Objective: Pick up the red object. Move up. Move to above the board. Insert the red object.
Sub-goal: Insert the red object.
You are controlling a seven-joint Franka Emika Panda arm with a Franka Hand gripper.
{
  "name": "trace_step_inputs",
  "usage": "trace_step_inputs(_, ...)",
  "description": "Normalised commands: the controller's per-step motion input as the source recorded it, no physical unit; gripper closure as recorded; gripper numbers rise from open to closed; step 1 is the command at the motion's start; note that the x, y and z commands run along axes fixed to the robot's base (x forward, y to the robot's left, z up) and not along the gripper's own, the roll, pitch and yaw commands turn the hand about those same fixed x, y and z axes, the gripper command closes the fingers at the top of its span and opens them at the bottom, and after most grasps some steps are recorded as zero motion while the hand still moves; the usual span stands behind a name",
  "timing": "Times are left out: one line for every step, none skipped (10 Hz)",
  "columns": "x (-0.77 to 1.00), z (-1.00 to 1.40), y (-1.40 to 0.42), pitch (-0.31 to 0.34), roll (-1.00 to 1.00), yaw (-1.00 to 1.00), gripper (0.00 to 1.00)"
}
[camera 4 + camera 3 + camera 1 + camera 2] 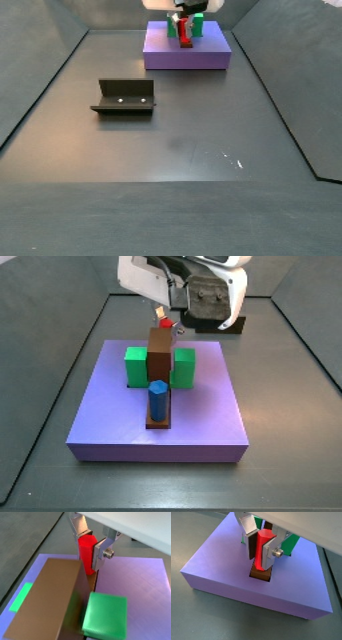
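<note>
Jaws (260,548) clamped on the red peg (262,549), silver plates pressing its two flat sides along most of its visible length, seen in both wrist views. Peg upright, lower end at or just inside a small dark hole (260,574) at the far end of the brown board (50,597); how deep it sits, impossible to tell. In a side view, only a sliver of red (167,325) showing below the white wrist housing, right over the board's far end.

Looks rigid and light, most likely hard plastic or printed: no bending under the grip, smooth faces that could slip if squeezed loosely. Best held where held now, along most of the flat sides, the fingertips almost down to the board. Snug fit likely, so any tilt could jam it against the hole's edge.

Board running along the middle of a purple slab (218,567), flanked by two green cubes (135,366), one on each side and touching it. At the board's near end, a blue peg (158,399) standing upright in its own socket. So two sockets in the board: one filled by blue, the other being filled or about to be filled by red.

Slab resting on the dark tabletop (201,150). Well apart from it, the fixture (123,97) standing alone, nothing on it.
</note>
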Motion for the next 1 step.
trace_step_inputs(0.00, 0.00, 0.00, 0.000, 0.00, 0.00, 1.00)
